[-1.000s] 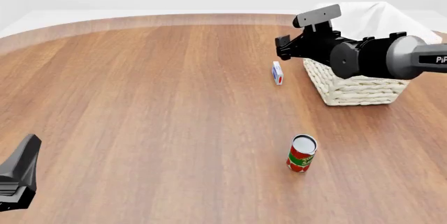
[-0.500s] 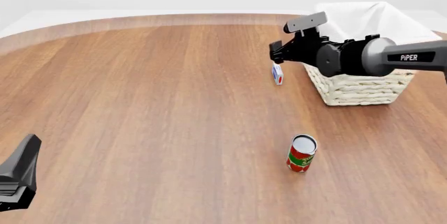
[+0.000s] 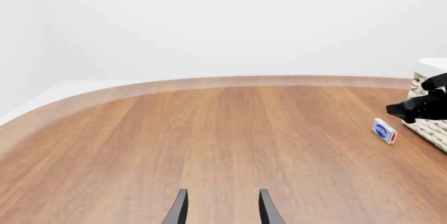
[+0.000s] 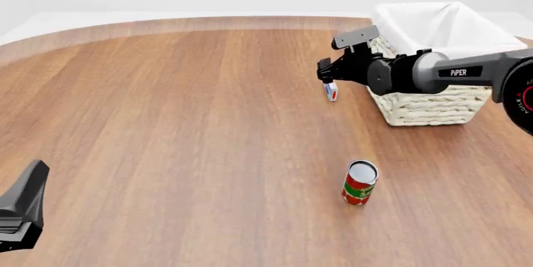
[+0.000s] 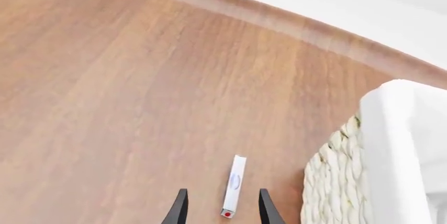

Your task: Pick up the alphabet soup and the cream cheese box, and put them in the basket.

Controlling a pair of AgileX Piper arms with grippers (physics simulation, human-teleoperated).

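White and blue with its red patch, the cream cheese box [image 5: 233, 186] stands on edge on the counter [image 4: 183, 130] just beside the basket [image 4: 429, 101]. You have lowered the right gripper [image 5: 221, 211] over it, fingers spread either side (not yet touching). The left gripper [image 3: 220, 209] waits open.
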